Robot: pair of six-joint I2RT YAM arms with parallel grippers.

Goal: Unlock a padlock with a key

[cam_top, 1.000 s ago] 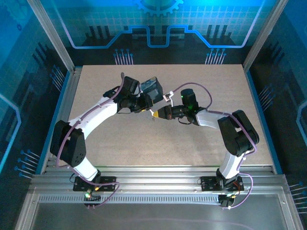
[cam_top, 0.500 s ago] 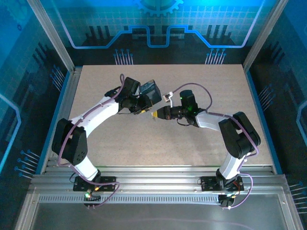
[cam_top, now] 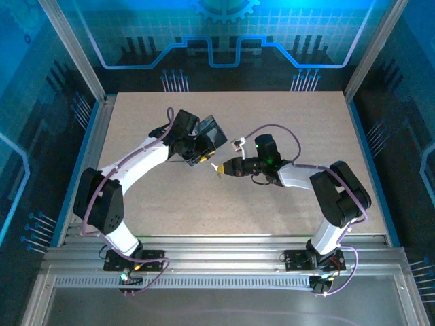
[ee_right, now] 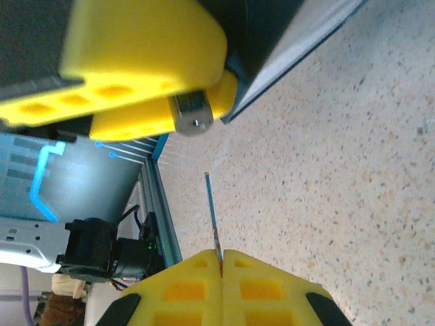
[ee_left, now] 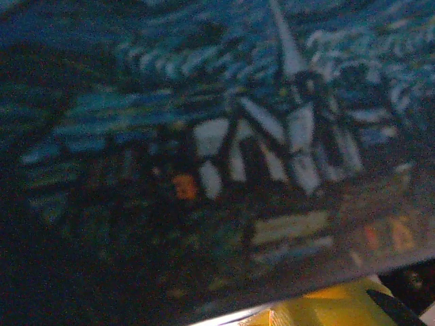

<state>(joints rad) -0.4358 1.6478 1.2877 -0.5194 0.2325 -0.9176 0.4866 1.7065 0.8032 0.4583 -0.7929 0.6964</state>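
- The small shiny silver metal padlock (ee_right: 192, 117) shows in the right wrist view as a round metal end at the tips of the left gripper (ee_right: 224, 75); the yellow fingers look pressed together on it, so I judge it clamped there, lifted clear of the table
- The thin dark metal key (ee_right: 212, 207) stands out as a narrow blade from the right gripper (ee_right: 221, 261), whose yellow jaws are clenched tight on its lower end; the blade's tip points towards the padlock but stops well short, with bare table between them
- Change over the last second: seen from above, the right gripper (cam_top: 219, 168) has slid back only slightly towards the near edge and the left gripper (cam_top: 202, 155) has stayed about where it was
- What that means, as a judgement: the key is not in the keyhole, and the insertion is yet to be made or must be tried again; the blade points roughly at the padlock's metal end, with a gap still to close
- The dark blue rectangular box with the swirly yellow-blue painting print (cam_top: 212, 130) hangs tilted at the left gripper, right beside the padlock; its printed face (ee_left: 204, 136) lies close across the left wrist camera
- The pictures do not tell whether that box is open or shut, nor what is in it
- The speckled beige table (cam_top: 272, 204) lies beneath both arms
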